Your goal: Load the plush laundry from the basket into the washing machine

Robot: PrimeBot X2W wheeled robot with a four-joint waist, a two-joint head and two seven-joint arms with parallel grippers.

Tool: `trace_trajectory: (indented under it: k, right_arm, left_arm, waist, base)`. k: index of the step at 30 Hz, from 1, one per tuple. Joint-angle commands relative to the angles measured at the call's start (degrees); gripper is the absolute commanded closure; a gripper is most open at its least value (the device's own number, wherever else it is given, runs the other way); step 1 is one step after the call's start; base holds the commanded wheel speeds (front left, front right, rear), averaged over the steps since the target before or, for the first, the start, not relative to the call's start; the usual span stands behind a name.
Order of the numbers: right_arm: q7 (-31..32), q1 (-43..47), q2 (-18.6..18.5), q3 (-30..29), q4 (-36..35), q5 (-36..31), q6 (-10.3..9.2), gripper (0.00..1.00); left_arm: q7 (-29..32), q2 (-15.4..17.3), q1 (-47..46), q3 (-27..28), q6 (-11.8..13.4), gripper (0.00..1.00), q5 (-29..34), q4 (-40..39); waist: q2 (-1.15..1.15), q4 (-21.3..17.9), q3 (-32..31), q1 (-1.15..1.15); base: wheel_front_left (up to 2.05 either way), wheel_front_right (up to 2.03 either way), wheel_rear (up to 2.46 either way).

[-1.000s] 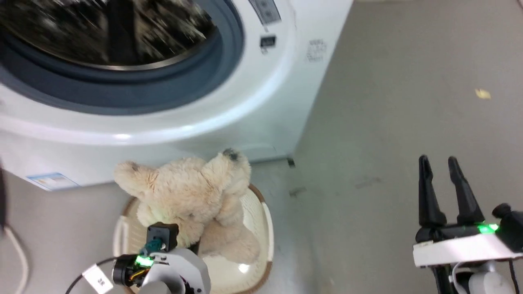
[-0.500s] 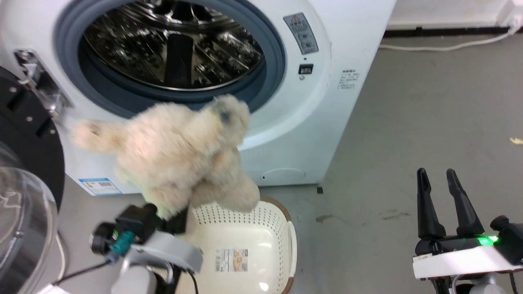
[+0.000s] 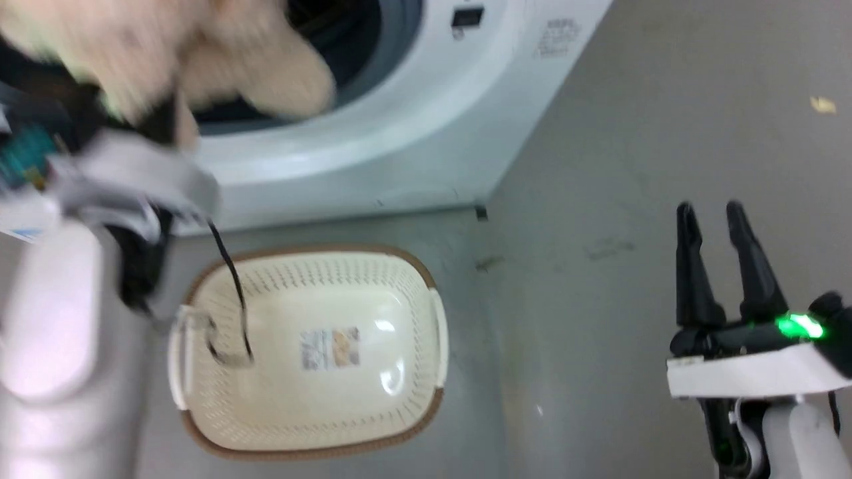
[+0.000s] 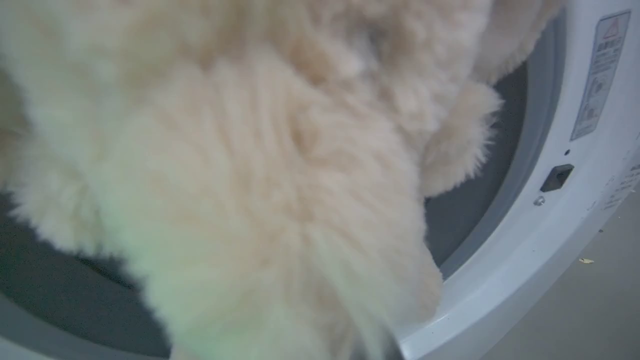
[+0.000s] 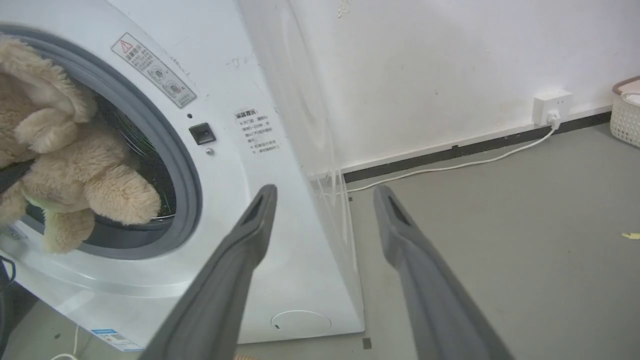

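The plush laundry (image 3: 200,46) is a blurred cream-beige bundle at the mouth of the washing machine (image 3: 413,126). My left gripper (image 3: 161,114) is shut on it from below, its fingers buried in the fur. The left wrist view has the plush laundry (image 4: 250,175) pressed close, with the grey gasket (image 4: 530,150) to its right. From the right wrist, the plush laundry (image 5: 65,165) hangs over the gasket, partly inside the opening. The basket (image 3: 279,399) stands on the floor below with nothing but its label in it. My right gripper (image 3: 711,211) is open over bare floor, far right.
A black cable (image 3: 229,293) from my left arm dangles over the basket. A wall socket (image 5: 550,107) with a white cord runs along the baseboard right of the washer. Another perforated basket (image 5: 625,112) sits at the far right. Grey floor lies to the right.
The left gripper has lifted the plush out of the basket and up to the washer's opening. The head camera shifted meanwhile. The right gripper has stayed open in place.
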Motion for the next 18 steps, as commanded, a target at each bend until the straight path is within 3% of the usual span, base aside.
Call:
trace_trajectory:
  k: [1, 4, 12, 18]
  right_arm:
    - [-0.24, -1.82, -0.05, 0.11, -0.7, 1.1, 0.05, 0.0]
    - [-0.24, -2.84, -0.05, 0.62, -0.91, 1.94, 0.05, 0.0]
    - [-0.24, -5.48, -0.05, 3.1, -1.33, 5.65, 0.05, 0.0]
    - [-0.24, -6.55, -0.05, 2.66, -0.65, 7.23, 0.05, 0.0]
  left_arm:
    - [3.2, 2.06, -5.79, 0.36, -0.12, 1.0, 0.21, 0.84]
    - [5.59, 3.9, -10.69, 0.31, -0.41, 1.0, 0.26, 2.73]
    - [8.93, 11.45, -29.83, 0.29, -1.09, 1.0, 1.47, 17.0]
    - [9.61, 14.23, -41.11, -1.17, -0.63, 1.0, 4.1, 27.64]
  waist:
    - [0.0, -4.36, 7.73, -0.01]
    - [0.0, -5.44, 10.29, -0.01]
    - [0.0, -9.29, 17.87, -0.01]
    - [0.0, -11.14, 20.81, -0.01]
  base:
    - [0.0, 0.0, 0.0]
    - [0.0, 0.0, 0.0]
    - [0.0, 0.0, 0.0]
    - [0.0, 0.0, 0.0]
